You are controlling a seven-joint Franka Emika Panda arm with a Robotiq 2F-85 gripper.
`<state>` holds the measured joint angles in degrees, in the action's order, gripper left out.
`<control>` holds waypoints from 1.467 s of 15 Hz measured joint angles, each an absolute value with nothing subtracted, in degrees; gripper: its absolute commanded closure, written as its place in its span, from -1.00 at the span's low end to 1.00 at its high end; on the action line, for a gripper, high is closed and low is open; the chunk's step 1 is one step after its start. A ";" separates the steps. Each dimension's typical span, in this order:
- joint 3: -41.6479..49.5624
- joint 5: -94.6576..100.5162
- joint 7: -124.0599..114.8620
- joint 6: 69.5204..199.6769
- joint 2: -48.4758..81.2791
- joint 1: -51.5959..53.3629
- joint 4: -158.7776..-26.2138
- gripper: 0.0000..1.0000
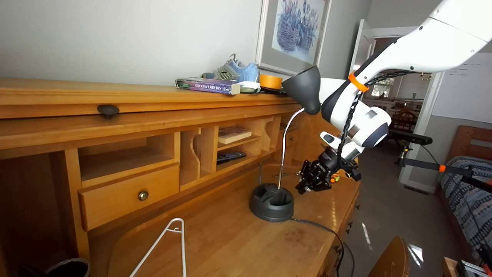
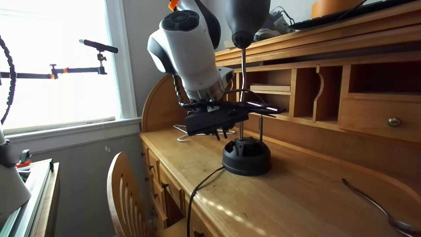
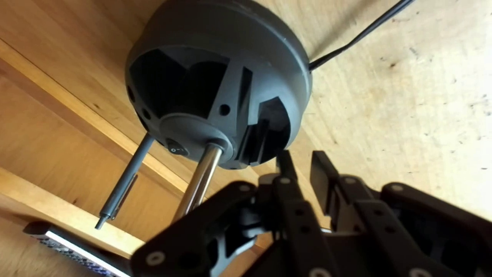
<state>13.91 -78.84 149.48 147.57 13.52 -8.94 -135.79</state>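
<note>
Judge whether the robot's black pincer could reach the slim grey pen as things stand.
Probably not directly: the pincer is only slightly open, and the curved silver metal lamp stem stands between it and the pen.

In an exterior view the window is overexposed to near-white, and dappled sunlight lies along the front of the desk. Sun patches mark the floor, while an end compartment is in deep shade. Wrist view: desktop washed out at right, lamp base sharp, gripper blurred in the foreground.
</note>
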 measured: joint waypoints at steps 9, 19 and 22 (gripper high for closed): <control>13.55 -93.53 155.25 147.34 9.22 -8.96 -135.86 -0.98; 12.70 -102.12 154.68 144.56 8.29 -8.95 -136.38 -1.00; 13.00 -101.98 154.41 144.98 6.51 -9.02 -138.44 -1.00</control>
